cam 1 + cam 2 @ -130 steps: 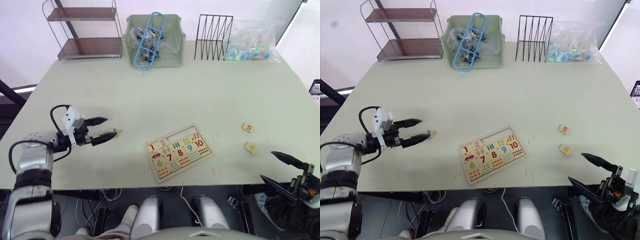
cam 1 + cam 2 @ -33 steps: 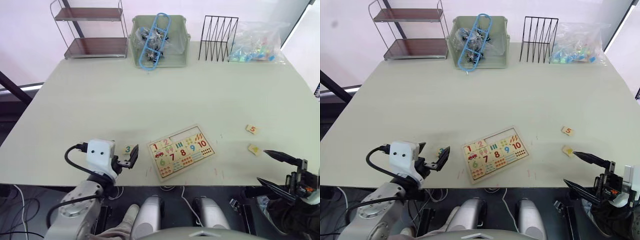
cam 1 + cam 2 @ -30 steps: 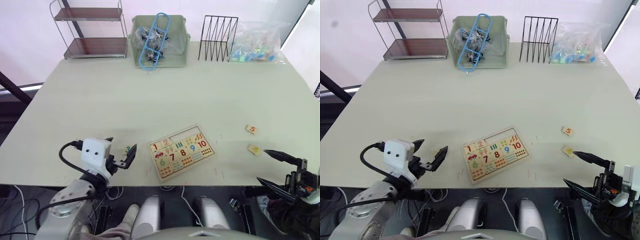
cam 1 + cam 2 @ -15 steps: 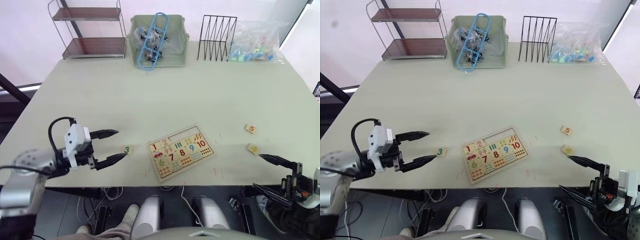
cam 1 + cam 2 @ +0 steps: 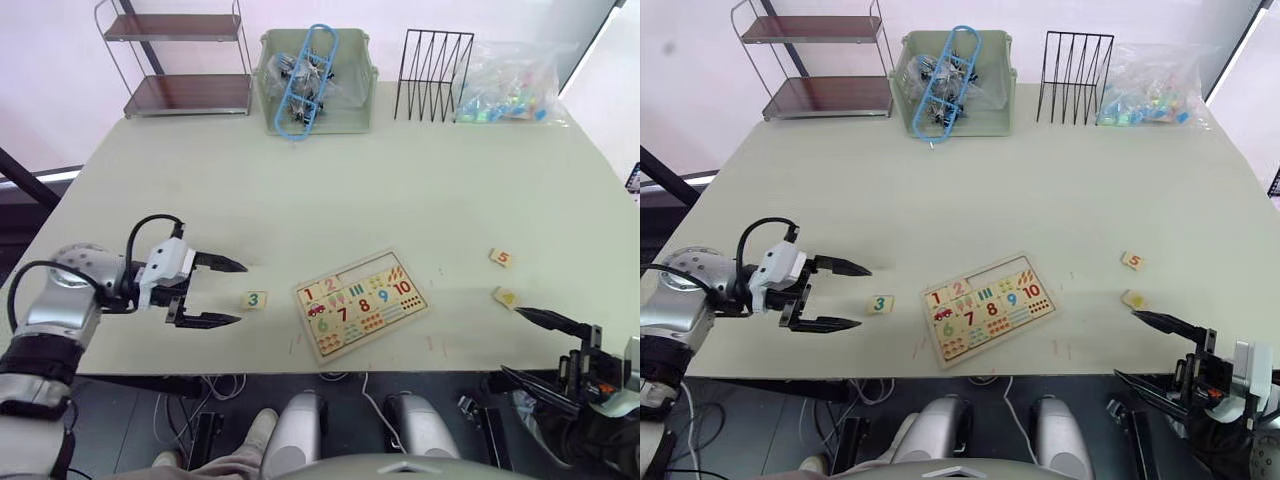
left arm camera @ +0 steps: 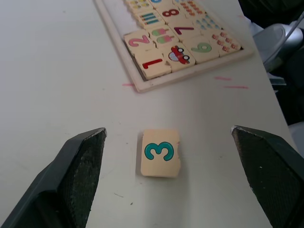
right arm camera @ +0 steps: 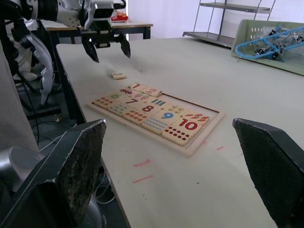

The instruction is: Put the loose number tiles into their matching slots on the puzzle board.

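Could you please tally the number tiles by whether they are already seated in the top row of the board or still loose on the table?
Seated in the puzzle board: 2, tile 1 and tile 2
Loose on the table: 3, tile 3, tile 5, yellow-marked tile
Total: 5

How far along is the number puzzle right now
Tiles 1 and 2 already sit in the puzzle board. The open left gripper points at tile 3, lying loose beside the board. Tile 5 and another tile wait near the open right gripper.
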Robot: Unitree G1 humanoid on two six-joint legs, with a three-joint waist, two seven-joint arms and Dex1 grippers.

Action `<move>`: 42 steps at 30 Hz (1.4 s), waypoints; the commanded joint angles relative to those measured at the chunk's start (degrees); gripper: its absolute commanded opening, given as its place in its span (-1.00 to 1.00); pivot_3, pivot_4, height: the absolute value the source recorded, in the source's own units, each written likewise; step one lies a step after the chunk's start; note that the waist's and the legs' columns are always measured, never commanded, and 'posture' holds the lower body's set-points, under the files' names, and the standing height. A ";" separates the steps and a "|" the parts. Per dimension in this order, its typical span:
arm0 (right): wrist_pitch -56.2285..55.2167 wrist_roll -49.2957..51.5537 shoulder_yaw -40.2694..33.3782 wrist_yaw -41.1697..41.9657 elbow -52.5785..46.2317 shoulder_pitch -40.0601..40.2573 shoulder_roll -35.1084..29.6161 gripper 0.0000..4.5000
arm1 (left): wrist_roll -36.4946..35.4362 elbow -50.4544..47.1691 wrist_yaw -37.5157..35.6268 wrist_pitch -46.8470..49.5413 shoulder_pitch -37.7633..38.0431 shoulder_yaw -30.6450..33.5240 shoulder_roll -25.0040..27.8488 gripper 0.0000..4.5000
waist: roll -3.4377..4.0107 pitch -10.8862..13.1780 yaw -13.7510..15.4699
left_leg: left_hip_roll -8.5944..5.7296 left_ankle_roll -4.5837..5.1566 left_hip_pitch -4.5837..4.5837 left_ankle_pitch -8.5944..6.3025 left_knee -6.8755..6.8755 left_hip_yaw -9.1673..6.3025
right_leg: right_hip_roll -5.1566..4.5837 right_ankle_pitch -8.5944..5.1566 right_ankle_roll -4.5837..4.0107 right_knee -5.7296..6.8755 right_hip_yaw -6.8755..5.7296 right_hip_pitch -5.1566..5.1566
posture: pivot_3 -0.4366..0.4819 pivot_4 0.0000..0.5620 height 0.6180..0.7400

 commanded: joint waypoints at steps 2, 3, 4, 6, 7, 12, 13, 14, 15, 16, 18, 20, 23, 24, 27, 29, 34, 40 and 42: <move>-0.81 0.53 -0.32 0.72 -1.03 0.18 -0.67 1.00 | 0.33 4.66 -1.95 -3.09 -2.39 -1.05 -0.92 0.98 | 0.00 0.00 0.07 | 0.00 0.00 0.01 0.00 0.00 -0.01 | 0.01 0.00 0.00 0.01 0.00 0.01 | -0.05 -0.47 1.00; -0.82 0.57 -0.40 0.83 -0.85 -0.02 -0.79 1.00 | 0.60 5.64 -1.95 -3.67 -2.71 -1.52 -1.24 0.98 | 0.00 0.00 0.08 | 0.00 0.00 0.00 0.00 0.02 -0.01 | 0.02 0.00 0.00 0.02 0.00 0.00 | -0.05 -0.47 1.00; -0.79 0.57 -0.41 0.89 -0.69 -0.23 -0.85 1.00 | 0.86 6.55 -1.95 -4.10 -3.04 -1.90 -1.61 0.98 | 0.00 0.00 0.07 | 0.00 0.00 0.00 0.00 0.02 0.00 | 0.02 -0.01 0.01 0.02 0.00 0.01 | -0.05 -0.47 1.00; -0.76 0.49 -0.37 0.99 -0.48 -0.49 -0.87 1.00 | 1.14 7.78 -1.95 -4.66 -3.51 -2.54 -2.07 0.98 | 0.00 0.00 0.08 | 0.00 0.00 0.00 0.00 0.02 0.00 | 0.02 0.00 0.01 0.02 0.00 0.01 | -0.05 -0.47 1.00; -0.78 0.40 -0.25 1.09 -0.38 -0.63 -0.84 1.00 | 1.31 8.27 -1.95 -4.75 -3.68 -2.68 -2.48 0.98 | -0.01 0.00 0.07 | 0.00 0.00 0.00 0.00 0.02 -0.01 | 0.02 0.00 0.01 0.02 0.00 0.00 | -0.05 -0.47 1.00; -0.86 0.29 -0.17 1.27 0.08 -1.24 -0.85 1.00 | 2.32 10.29 -1.95 -4.86 -4.57 -2.97 -4.19 0.98 | -0.01 0.00 0.07 | -0.01 0.00 0.00 0.00 0.03 -0.02 | 0.02 0.00 0.01 0.03 0.00 0.00 | -0.05 -0.47 1.00; -0.94 0.28 -0.23 1.33 0.24 -1.27 -0.88 1.00 | 2.57 10.61 -1.95 -4.87 -4.53 -3.12 -4.33 0.98 | -0.01 0.00 0.07 | -0.01 0.00 0.00 0.00 0.03 -0.01 | 0.02 0.00 0.01 0.03 0.00 0.01 | -0.05 -0.47 1.00; -1.02 0.26 -0.26 1.39 0.35 -1.27 -0.90 1.00 | 2.81 10.90 -1.95 -4.87 -4.45 -3.39 -4.39 0.98 | 0.00 0.00 0.07 | -0.01 0.00 0.00 0.00 0.03 -0.02 | 0.02 0.00 0.01 0.03 0.00 0.01 | -0.05 -0.47 1.00; -1.08 0.26 -0.29 1.42 0.42 -1.24 -0.91 1.00 | 3.05 11.19 -1.95 -5.00 -4.34 -3.71 -4.38 0.98 | -0.01 0.00 0.05 | -0.01 0.00 0.00 0.00 0.03 -0.02 | 0.02 0.00 0.01 0.03 0.00 0.00 | -0.05 -0.47 1.00; -1.14 0.27 -0.31 1.44 0.48 -1.21 -0.93 1.00 | 3.26 11.49 -1.95 -5.17 -4.29 -3.92 -4.41 0.98 | -0.01 0.00 0.04 | -0.01 0.00 0.00 0.00 0.03 -0.02 | 0.03 0.00 0.00 0.04 0.00 0.00 | -0.05 -0.47 1.00; -1.26 0.29 -0.33 1.44 0.56 -1.18 -0.97 1.00 | 3.98 12.35 -1.95 -5.51 -4.41 -4.39 -4.48 0.98 | -0.01 0.00 0.06 | -0.01 0.00 0.00 0.00 0.03 -0.03 | 0.03 0.01 0.01 0.04 0.00 0.01 | -0.05 -0.47 1.00; -1.40 0.31 -0.36 1.44 0.63 -1.16 -0.98 1.00 | 4.65 13.30 -1.95 -5.94 -4.71 -4.73 -4.65 0.98 | -0.01 -0.01 0.06 | -0.01 0.00 0.01 0.00 0.03 -0.02 | 0.03 0.01 0.01 0.04 0.00 0.01 | -0.05 -0.47 1.00; -1.58 0.29 -0.40 1.46 0.76 -1.10 -0.95 1.00 | 5.09 14.60 -1.95 -6.08 -5.42 -4.79 -5.22 0.75 | 0.00 -0.01 0.06 | -0.01 0.00 0.02 0.00 0.03 -0.03 | 0.03 0.01 0.01 0.05 0.00 0.01 | -0.05 -0.47 1.00; -1.66 0.23 -0.41 1.45 0.81 -1.08 -0.93 1.00 | 5.15 14.83 -1.95 -6.14 -5.55 -4.82 -5.34 0.59 | 0.00 -0.01 0.04 | -0.02 0.00 0.02 0.00 0.03 -0.03 | 0.03 0.01 0.01 0.06 0.00 0.01 | -0.05 -0.47 1.00; -1.84 0.12 -0.42 1.33 0.85 -1.07 -0.86 1.00 | 4.88 14.98 -1.95 -5.77 -5.55 -4.73 -5.59 0.05 | 0.00 -0.01 -0.05 | -0.04 0.00 0.02 0.00 0.03 -0.01 | 0.03 0.06 0.09 0.06 0.01 0.01 | -0.05 -0.47 1.00; -1.91 0.06 -0.42 1.17 0.74 -1.00 -0.77 1.00 | 4.66 14.78 -1.95 -5.52 -5.11 -4.64 -5.75 -0.24 | 0.00 -0.01 -0.01 | -0.03 0.00 0.02 0.00 0.03 -0.02 | 0.03 0.11 0.18 0.06 0.01 0.01 | -0.05 -0.47 1.00; -1.83 0.08 -0.50 0.85 0.38 -0.73 -0.75 1.00 | 3.95 13.74 -1.95 -5.42 -3.61 -4.30 -5.80 -0.56 | 0.01 -0.02 -0.03 | 0.00 0.00 0.03 0.00 0.03 -0.01 | 0.03 0.10 0.17 0.06 0.02 0.01 | -0.05 -0.47 1.00; -1.37 0.17 -0.34 0.33 0.55 -1.37 -0.81 1.00 | 5.28 15.01 -1.86 -5.62 -3.78 -0.76 -6.19 -0.56 | 0.02 -0.03 -0.02 | 0.01 0.00 0.04 0.00 0.03 -0.02 | 0.03 0.09 0.14 0.06 0.02 0.01 | -0.05 -0.47 1.00; -1.50 0.07 -0.28 -0.28 0.74 -1.75 -0.41 1.00 | 5.74 14.11 -1.76 -4.33 -3.75 1.42 -6.18 -0.56 | 0.02 -0.03 0.01 | 0.00 0.00 0.04 0.00 0.03 -0.02 | 0.03 0.09 0.14 0.06 0.01 0.01 | -0.05 -0.47 1.00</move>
